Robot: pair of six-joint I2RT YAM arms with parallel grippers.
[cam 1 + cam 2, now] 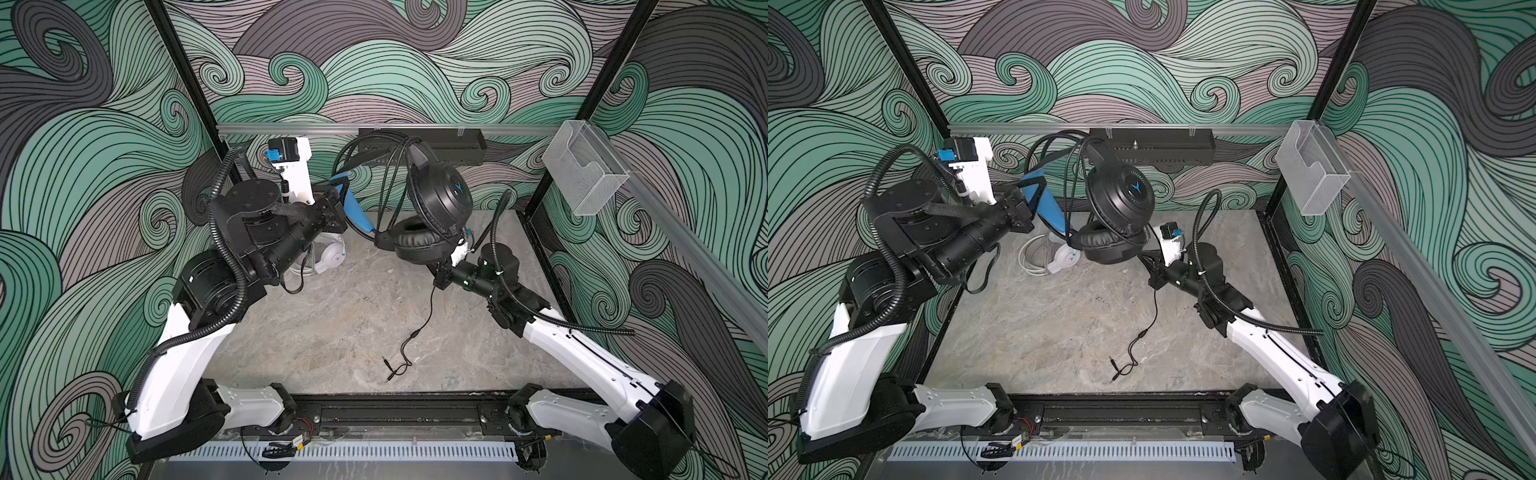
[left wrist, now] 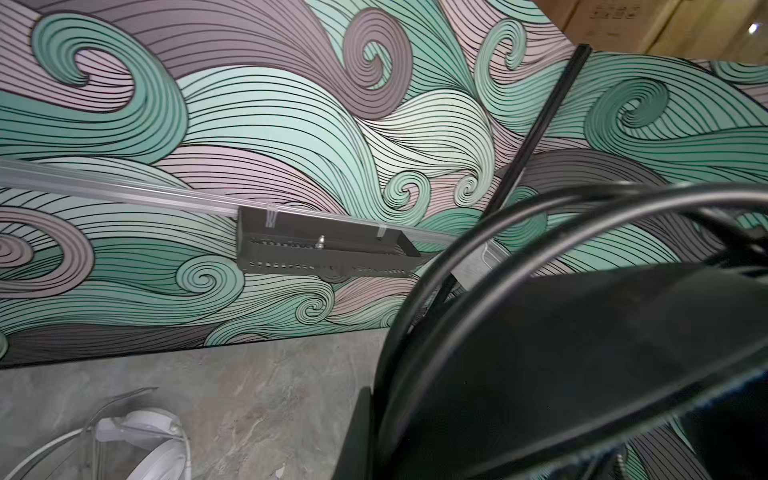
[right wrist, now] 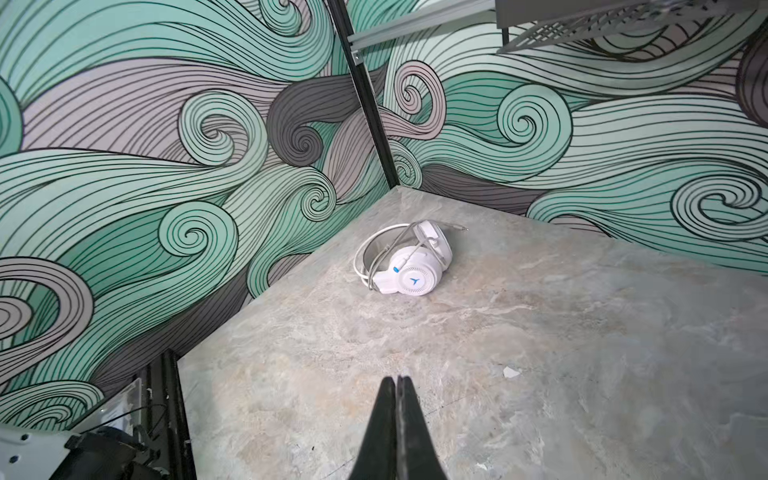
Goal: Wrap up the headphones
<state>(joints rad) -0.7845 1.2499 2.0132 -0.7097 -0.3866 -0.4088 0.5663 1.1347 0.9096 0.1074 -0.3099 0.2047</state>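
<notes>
left gripper (image 1: 341,199) is up in the air, clamped on the blue-lined headband of the black headset (image 1: 440,195), seen in both top views. headset hangs off to that gripper's right, clear of the table (image 1: 340,332): one ear cup up w/ its blue logo showing, other cup just below it, padded side up. several loops of the black cord (image 1: 428,307) are draped over the headband btwn the gripper and the upper cup. left wrist view has its lower right filled by the band and those loops, too close to make out the fingers.

right gripper (image 3: 397,386) sits lower, just under the lower cup, pointing toward the left gripper's side. its fingers (image 3: 382,415) are pressed together, no gap. in both top views the cord's free end drops from right at those tips, runs down to the table and ends in a splitter and two plugs lying flat. wrist view doesn't show the cord at the tips, so can't tell if it's pinched or only passing by.

white headset (image 3: 409,266) lies on the table well ahead of the right gripper, near the corner of the walls, pale cord gathered along its band. from above it's under the left gripper's wrist, partly hidden by that arm, apart from the black one.
</notes>
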